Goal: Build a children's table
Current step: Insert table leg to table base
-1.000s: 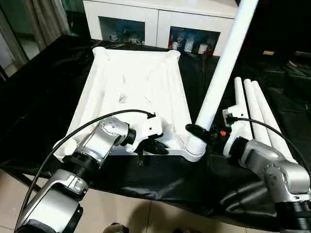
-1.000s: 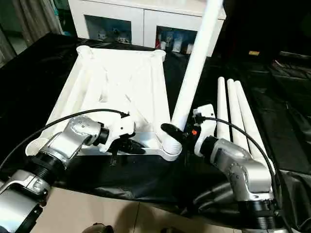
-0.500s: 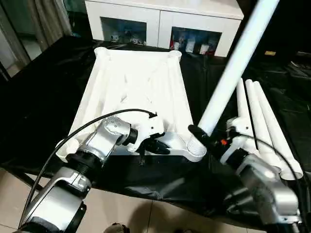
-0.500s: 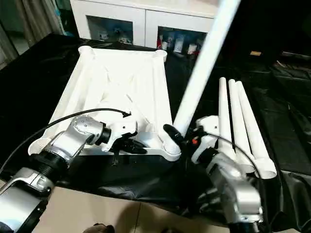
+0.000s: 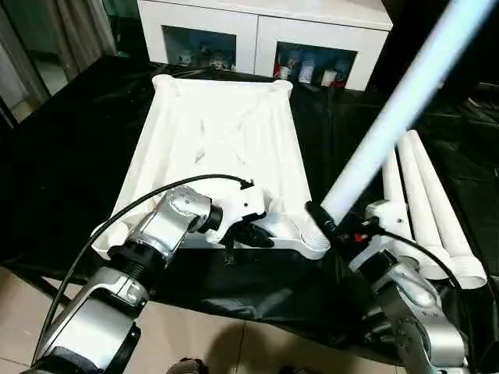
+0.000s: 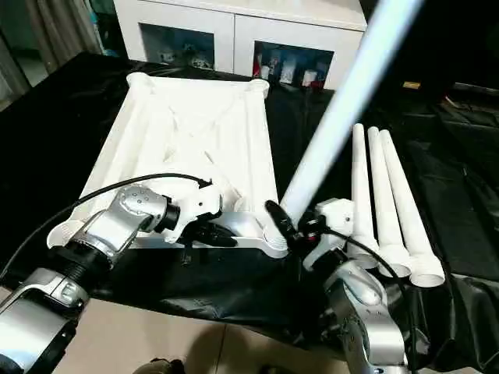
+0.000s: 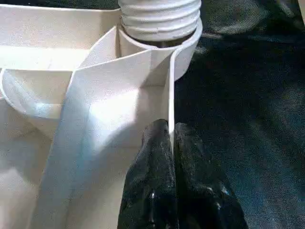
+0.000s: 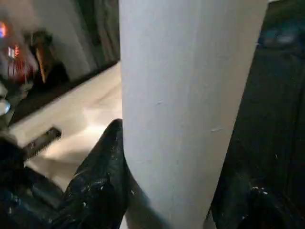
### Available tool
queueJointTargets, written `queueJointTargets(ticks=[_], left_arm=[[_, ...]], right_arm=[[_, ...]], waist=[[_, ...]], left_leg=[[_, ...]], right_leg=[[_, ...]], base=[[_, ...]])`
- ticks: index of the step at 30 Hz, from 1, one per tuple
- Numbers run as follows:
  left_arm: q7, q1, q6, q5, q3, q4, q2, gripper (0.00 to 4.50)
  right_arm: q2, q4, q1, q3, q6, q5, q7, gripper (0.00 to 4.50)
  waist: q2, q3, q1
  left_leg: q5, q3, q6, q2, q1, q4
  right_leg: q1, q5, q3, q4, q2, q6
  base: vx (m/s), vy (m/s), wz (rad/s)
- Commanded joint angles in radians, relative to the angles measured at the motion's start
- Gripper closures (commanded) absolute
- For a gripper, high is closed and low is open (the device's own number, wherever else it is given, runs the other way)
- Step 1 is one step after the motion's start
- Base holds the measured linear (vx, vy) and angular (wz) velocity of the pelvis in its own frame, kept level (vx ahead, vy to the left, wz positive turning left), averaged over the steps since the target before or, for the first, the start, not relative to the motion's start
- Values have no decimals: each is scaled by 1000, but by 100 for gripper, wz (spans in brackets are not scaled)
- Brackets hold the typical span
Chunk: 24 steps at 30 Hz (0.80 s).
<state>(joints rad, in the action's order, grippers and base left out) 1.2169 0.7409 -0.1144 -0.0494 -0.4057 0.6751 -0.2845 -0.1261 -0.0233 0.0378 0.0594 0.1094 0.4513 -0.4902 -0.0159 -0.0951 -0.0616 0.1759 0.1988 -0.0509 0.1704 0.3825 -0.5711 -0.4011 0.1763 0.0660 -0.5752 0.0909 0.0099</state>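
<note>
Right hand (image 6: pixel 290 226) is clamping the leg (image 6: pixel 343 109), tilting it; threads risk cross-binding in the socket (image 7: pixel 159 28). Left hand (image 7: pixel 170 138) is pinching the top's rim (image 7: pixel 167 86).

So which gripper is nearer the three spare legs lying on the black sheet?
Right. The right gripper is shut on the tilted leg at the tabletop's near corner socket, beside the spare legs. The left gripper clamps the tabletop's near rim, farther away.

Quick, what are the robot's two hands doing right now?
Left gripper: shut on the rim of the table top, near the corner socket.
Right gripper: shut on the leg standing tilted in that socket.
</note>
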Motion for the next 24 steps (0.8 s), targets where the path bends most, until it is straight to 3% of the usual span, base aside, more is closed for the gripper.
queueJointTargets(ticks=[1,4,7,11,14,21,24], left_arm=[[-19,14,2,-10,20,30,-12,450],[-21,16,6,-11,23,35,-15,450],[-29,16,10,-9,30,38,-18,450],[-37,13,27,-13,29,52,-19,450],[-40,9,16,-9,31,38,-15,450],[-37,12,32,-8,32,70,-12,450],[-37,12,35,-15,27,74,-12,450]], right_arm=[[-15,-74,-30,59,30,-10,35,264],[-13,-76,-34,61,19,-14,33,264],[-23,-75,-60,28,-12,-60,20,264],[-47,-82,-87,-34,-51,-121,9,264],[-49,-72,-103,-42,-62,-130,8,264],[-41,-53,-136,-63,-79,-149,23,264],[-73,-37,-151,-101,-64,-179,2,264]], waist=[[3,47,1],[5,50,1],[-2,54,1],[-1,51,1],[-2,52,0],[1,47,0],[1,43,2]], left_leg=[[441,-45,-6,73,-27,97],[431,-43,-8,73,-27,95],[409,-41,-4,73,-25,94],[388,-39,3,72,-23,93],[389,-39,9,72,-25,91],[384,-35,20,71,-27,92],[383,-39,25,70,-23,95]], right_leg=[[16,487,-55,96,81,-168],[15,478,-55,95,83,-174],[18,472,-56,94,84,-176],[18,457,-56,92,83,-174],[19,480,-57,94,85,-171],[15,451,-58,95,78,-176],[18,503,-56,98,80,-156]], base=[[0,0,0],[0,0,0],[0,0,0],[0,0,0],[0,0,0],[0,0,0],[0,0,0]])
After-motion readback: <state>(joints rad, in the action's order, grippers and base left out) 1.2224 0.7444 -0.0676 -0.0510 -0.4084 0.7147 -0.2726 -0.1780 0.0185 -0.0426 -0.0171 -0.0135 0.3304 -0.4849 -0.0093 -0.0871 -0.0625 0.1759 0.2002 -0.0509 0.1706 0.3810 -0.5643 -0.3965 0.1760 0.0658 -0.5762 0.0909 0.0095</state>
